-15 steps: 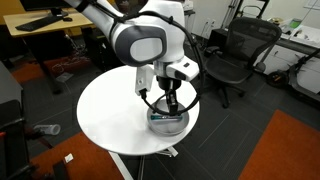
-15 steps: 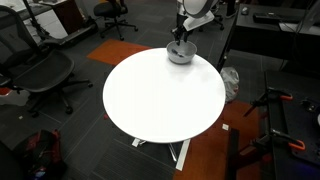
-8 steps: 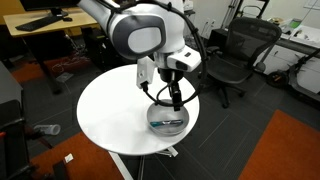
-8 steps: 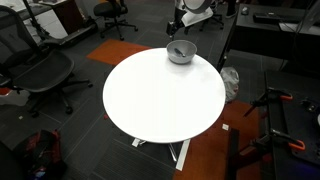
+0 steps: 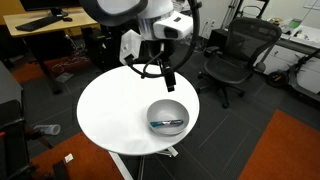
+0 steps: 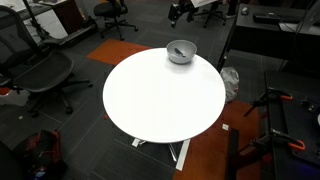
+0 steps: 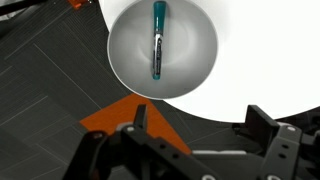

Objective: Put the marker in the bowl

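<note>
The teal marker (image 7: 158, 40) lies flat inside the light grey bowl (image 7: 120, 60) in the wrist view, with its darker end toward the bottom of the picture. Both exterior views show the bowl (image 5: 152, 108) (image 6: 172, 55) near the edge of the round white table (image 5: 110, 110), with the marker (image 5: 168, 123) resting in it. My gripper (image 5: 168, 82) hangs open well above the bowl, with nothing between its fingers. Seen from the wrist, my gripper (image 7: 200, 120) has its jaws spread wide, one at each side of the lower edge.
Black office chairs (image 5: 235, 50) (image 6: 40, 70) stand around the table. A wooden desk (image 5: 40, 30) is behind it. Orange carpet patches (image 5: 290, 150) (image 6: 215, 150) lie on the dark floor. The table's white top (image 6: 160, 100) carries only the bowl.
The gripper was down at the bowl with its jaws partly closed. It opened, left the marker in the bowl and rose straight up.
</note>
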Tool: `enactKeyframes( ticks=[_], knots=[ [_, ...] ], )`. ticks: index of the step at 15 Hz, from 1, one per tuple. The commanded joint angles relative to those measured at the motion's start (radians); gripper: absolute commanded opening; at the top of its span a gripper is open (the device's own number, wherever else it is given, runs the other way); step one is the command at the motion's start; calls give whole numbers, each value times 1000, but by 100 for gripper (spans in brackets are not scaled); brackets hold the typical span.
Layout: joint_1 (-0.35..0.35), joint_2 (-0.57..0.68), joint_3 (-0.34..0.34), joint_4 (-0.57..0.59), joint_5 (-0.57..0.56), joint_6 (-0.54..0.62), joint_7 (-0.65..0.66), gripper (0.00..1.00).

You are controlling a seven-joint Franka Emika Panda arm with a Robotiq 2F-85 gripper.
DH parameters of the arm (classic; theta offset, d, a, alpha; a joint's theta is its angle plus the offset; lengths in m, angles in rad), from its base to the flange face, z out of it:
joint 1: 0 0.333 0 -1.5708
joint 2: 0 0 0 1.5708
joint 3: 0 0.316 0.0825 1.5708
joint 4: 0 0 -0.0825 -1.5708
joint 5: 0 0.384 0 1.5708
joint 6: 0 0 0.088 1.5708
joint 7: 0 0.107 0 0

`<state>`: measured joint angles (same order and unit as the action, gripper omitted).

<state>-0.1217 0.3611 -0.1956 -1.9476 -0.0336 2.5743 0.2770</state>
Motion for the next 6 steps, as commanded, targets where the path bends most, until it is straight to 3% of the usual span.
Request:
enactKeyframes(
  ticks=[1, 2, 6],
  knots=[
    [7, -120, 9, -98, 2, -30, -40, 100],
    [3, -49, 3, -34, 3, -10, -18, 100],
    [2, -52, 2, -40, 3, -11, -20, 100]
  ],
)
